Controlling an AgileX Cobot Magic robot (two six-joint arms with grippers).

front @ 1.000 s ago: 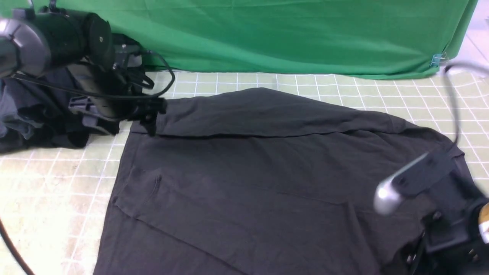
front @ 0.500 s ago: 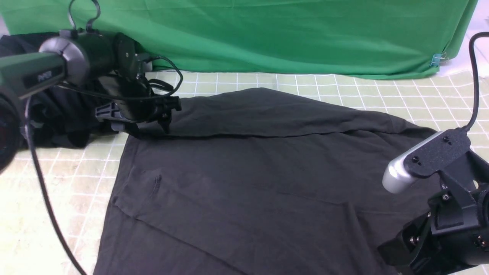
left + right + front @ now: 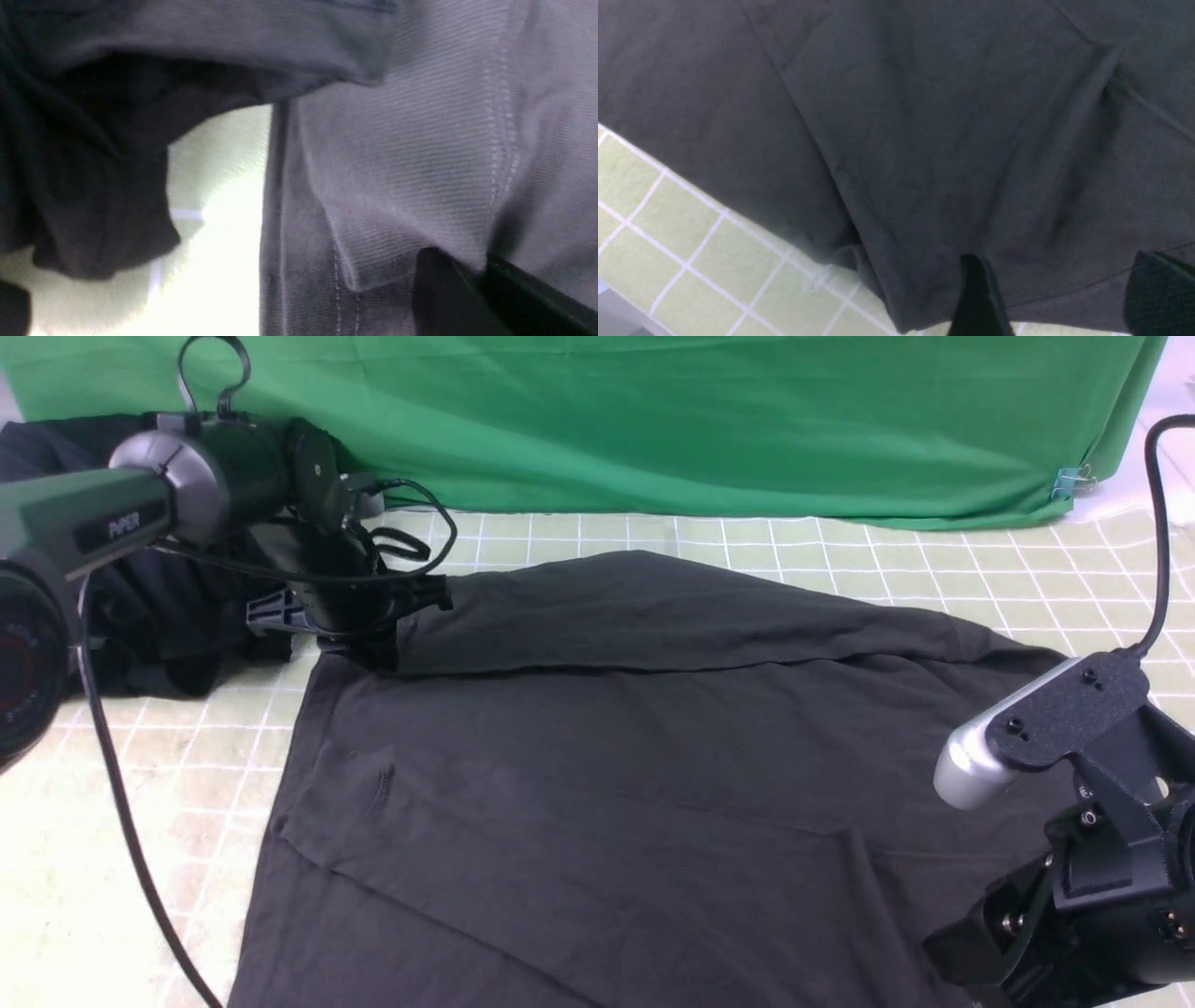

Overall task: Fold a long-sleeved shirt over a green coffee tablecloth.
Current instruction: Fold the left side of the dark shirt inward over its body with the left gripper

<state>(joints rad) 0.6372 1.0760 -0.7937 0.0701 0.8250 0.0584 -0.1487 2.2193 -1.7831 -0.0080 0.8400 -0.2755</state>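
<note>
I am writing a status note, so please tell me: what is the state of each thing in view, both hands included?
shirt: spread out, far part folded over, far left corner pinched.
tablecloth: spread flat under the shirt.
left hand: shut on the shirt's corner.
right hand: open above the shirt, holding nothing.
clothes pile: crumpled, far left.
green curtain: hanging, clipped at its right end.

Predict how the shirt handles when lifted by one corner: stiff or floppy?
Likely floppy: the long-sleeved shirt lies limp with soft creases, so it should drape from the left gripper. Thin knit, probably light; may bunch when dragged over the tablecloth.
</note>
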